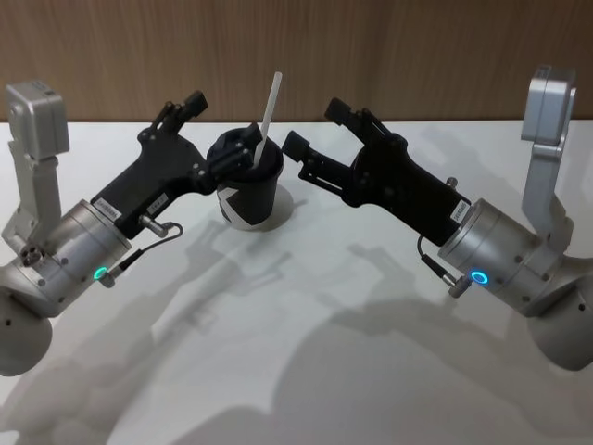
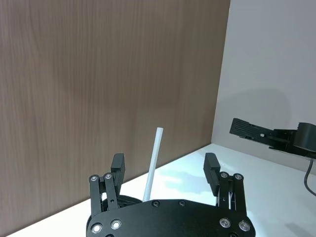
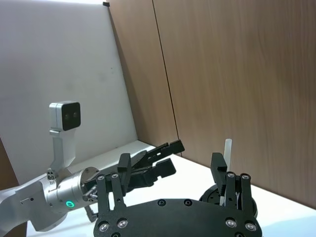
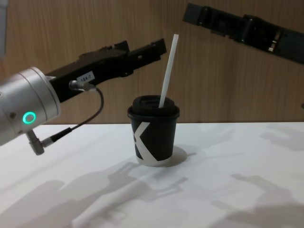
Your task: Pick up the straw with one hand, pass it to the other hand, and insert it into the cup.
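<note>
**Straw stands in the lidded cup, both grippers apart from it**

The long, thin white straw (image 1: 270, 109) leans in the black plastic lid of the small black paper cup (image 1: 248, 190) with a white K-like mark, which sits on the white counter (image 1: 306, 371). The left gripper (image 1: 206, 134), black with a silver wrist and green ring, hovers just beside the cup, fingers spread on either side of the straw without touching it. The right gripper (image 1: 310, 130), also silver-wristed with a blue ring, hangs nearby on the other side, fingers spread and empty.
</note>
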